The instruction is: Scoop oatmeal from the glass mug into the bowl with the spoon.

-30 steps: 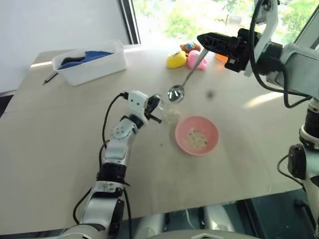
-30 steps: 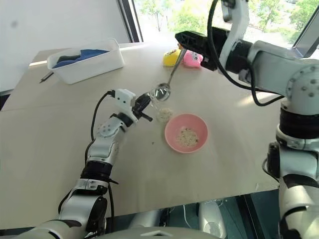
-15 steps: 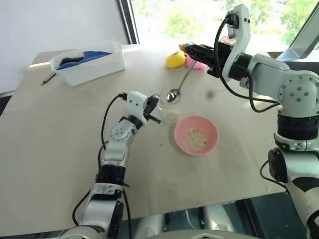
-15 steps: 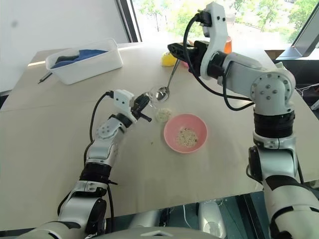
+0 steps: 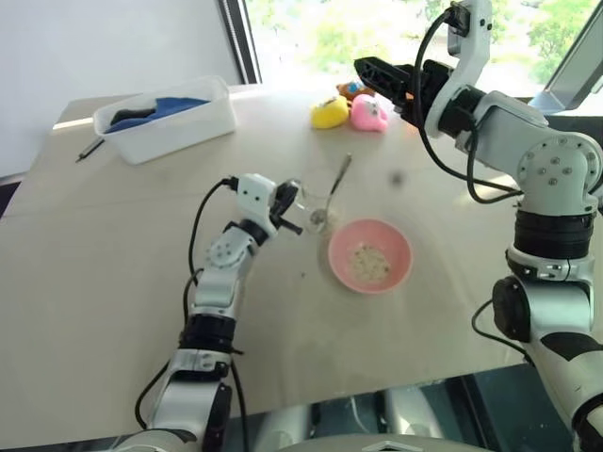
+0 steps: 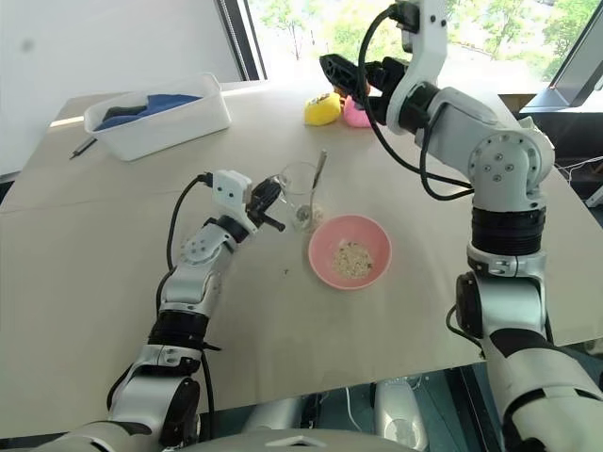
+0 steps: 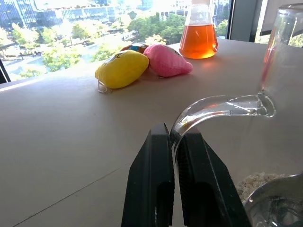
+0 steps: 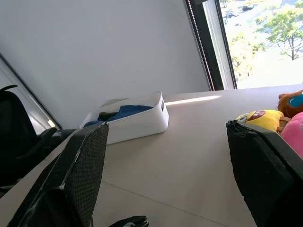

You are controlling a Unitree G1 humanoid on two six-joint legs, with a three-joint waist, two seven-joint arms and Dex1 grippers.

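From the head views we see the mug (image 6: 300,193) mid-surface (image 6: 113,273), well in from every edge, with the spoon (image 6: 315,184) standing in it, handle leaning away from us. The bowl (image 6: 350,251) sits just beside the mug on the right, oatmeal (image 6: 352,257) inside. The left tool (image 6: 267,200) meets the mug's left side. The right tool (image 5: 369,70) hangs high beyond the mug, empty, above open surface.

In the left wrist view its fingers (image 7: 151,179) pinch the mug's handle, nearly closed; three toys (image 7: 142,64) lie beyond.

In the right wrist view we see the fingers (image 8: 80,175) spread wide, holding nothing; a white tub (image 8: 130,118) sits far off.
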